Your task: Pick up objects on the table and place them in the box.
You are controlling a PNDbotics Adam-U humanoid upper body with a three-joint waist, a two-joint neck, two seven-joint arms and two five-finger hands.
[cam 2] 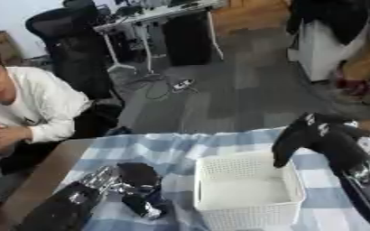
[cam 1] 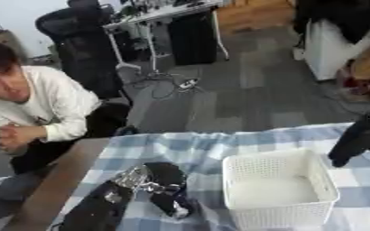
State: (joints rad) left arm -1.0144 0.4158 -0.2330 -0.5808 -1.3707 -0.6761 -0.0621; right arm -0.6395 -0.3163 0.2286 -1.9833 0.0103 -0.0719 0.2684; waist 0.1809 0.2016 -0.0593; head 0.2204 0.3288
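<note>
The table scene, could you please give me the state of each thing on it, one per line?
Box: upright on the checked cloth, open-topped, nothing seen inside.
Left robot hand: on the cloth left of the box, fingers curled, holding a small dark cloth item.
Right robot hand: raised just right of the box, fingers pointing down, holding nothing.

Both arms are black with silver joints, each ending in a black robot hand (cam 2: 297, 135).

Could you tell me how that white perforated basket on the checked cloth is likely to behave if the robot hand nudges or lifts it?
The white basket looks empty and thin-walled, so it is probably light and would slide if nudged. Its perforated walls may flex slightly under a squeeze. Being wide and low, it seems unlikely to tip.
</note>
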